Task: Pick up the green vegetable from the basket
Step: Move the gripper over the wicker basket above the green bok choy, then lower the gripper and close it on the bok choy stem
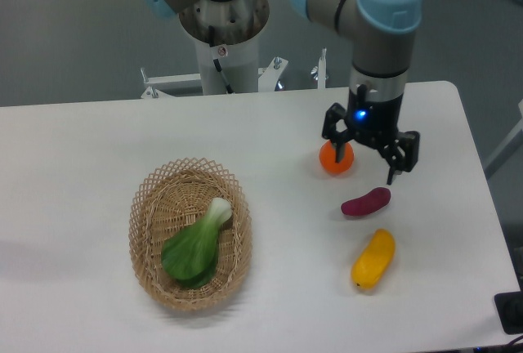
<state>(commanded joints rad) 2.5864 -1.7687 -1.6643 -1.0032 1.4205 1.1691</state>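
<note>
The green vegetable (196, 245) is a leafy bok choy with a pale stalk pointing up and right. It lies inside the tan wicker basket (147, 214) at the front left of the table. My gripper (365, 159) hangs far to the right of the basket, above the table. Its fingers (337, 142) are spread apart and hold nothing. It sits high above the table, near an orange ball and a purple sweet potato.
An orange ball (336, 158) lies on the table far below the gripper. A purple sweet potato (366, 202) lies near the ball. A yellow oblong fruit (373, 260) lies in front of that. The arm's base column (222, 42) stands at the back of the white table.
</note>
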